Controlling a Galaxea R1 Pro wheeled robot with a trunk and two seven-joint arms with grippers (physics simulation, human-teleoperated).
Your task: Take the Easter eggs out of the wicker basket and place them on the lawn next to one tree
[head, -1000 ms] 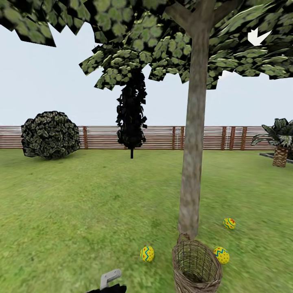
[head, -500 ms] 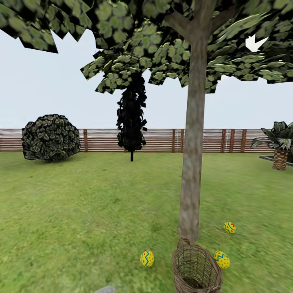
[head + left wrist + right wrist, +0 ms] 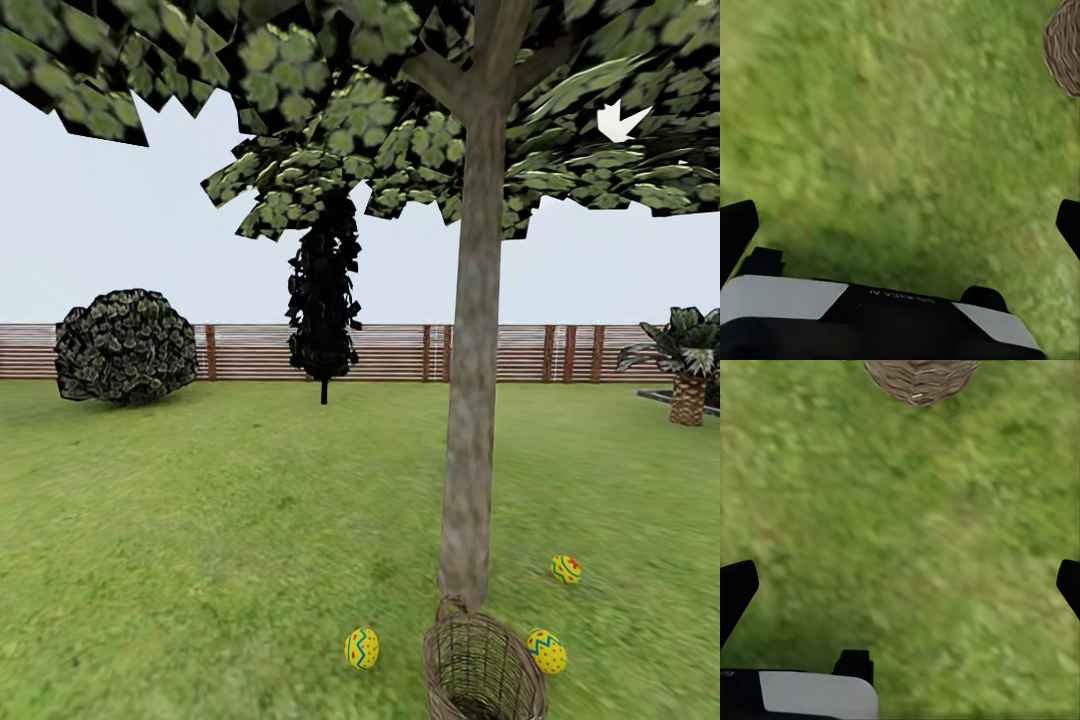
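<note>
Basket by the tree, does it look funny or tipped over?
Yes. The wicker basket lies tilted by the tree and looks empty. Three Easter eggs sit scattered on the lawn.

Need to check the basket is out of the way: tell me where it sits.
In the head view the wicker basket stands on the lawn at the foot of the tree, between two Easter eggs.
</note>
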